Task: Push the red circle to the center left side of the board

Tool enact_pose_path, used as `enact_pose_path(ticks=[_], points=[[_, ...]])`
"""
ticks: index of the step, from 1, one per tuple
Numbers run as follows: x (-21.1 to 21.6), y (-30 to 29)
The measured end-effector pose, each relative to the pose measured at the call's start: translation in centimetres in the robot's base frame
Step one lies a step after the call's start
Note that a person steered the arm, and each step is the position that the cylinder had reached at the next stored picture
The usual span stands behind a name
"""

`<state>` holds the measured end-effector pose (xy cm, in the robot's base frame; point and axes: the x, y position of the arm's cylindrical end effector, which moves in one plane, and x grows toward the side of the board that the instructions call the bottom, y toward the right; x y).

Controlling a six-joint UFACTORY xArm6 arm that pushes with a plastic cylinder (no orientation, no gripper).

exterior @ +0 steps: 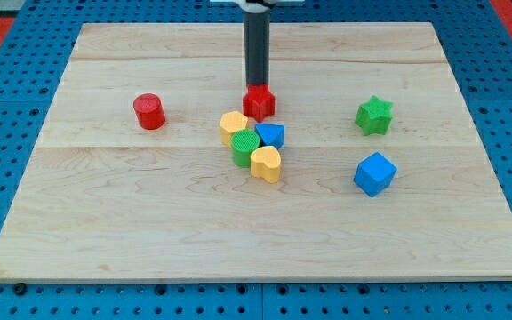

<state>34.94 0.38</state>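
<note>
The red circle (149,111) is a short red cylinder standing on the wooden board (256,231), left of the board's middle and a little above its centre line. My tip (257,86) comes down from the view's top and ends right at the top edge of a red star-like block (259,102), touching or nearly touching it. The tip is well to the right of the red circle, with bare board between them.
Below the red star sits a tight cluster: a yellow block (233,125), a green block (245,147), a blue block (271,135) and a yellow heart (266,164). A green star (374,115) and a blue cube (374,173) lie to the right.
</note>
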Motion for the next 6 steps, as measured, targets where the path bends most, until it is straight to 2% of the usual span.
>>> enact_pose_path(ticks=[1,2,3,5,6], points=[[2.4,0.0],[1.8,0.0],[-1.5,-3.2],[4.7,-18.6],[3.0,-20.5]])
